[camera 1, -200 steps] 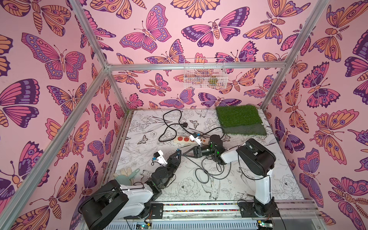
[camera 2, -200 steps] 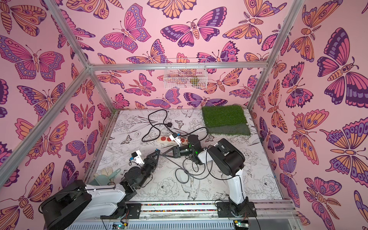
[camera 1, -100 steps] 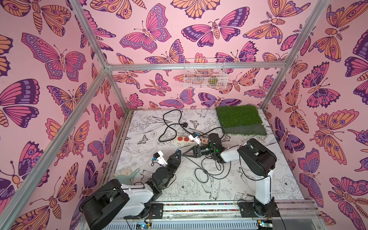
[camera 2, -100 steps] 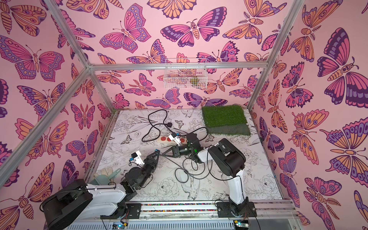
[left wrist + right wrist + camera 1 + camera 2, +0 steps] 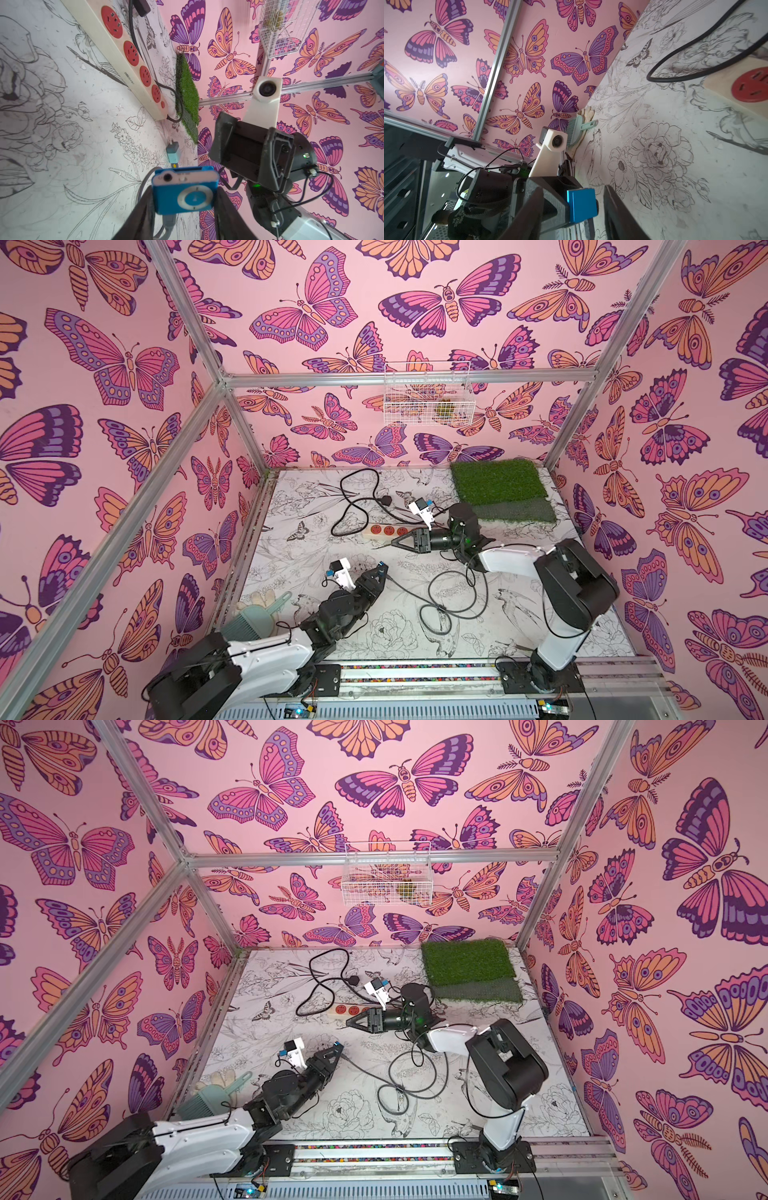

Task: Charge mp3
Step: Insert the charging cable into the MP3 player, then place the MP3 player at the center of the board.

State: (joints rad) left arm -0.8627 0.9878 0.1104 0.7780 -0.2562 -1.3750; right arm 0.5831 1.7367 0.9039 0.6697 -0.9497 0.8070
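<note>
left gripper (image 5: 184, 200) clamped narrow on small bright-blue square metal mp3 player (image 5: 182, 194), pale round pad facing wrist cam. right gripper (image 5: 252, 145) jaws apart, empty, near it. pale teal charger cube (image 5: 173, 153) lying on floral-print white tabletop (image 5: 62, 145) beyond

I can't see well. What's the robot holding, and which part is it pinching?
The left end effector pinches the blue mp3 by its two side edges. The right end effector is open, holding nothing.
</note>
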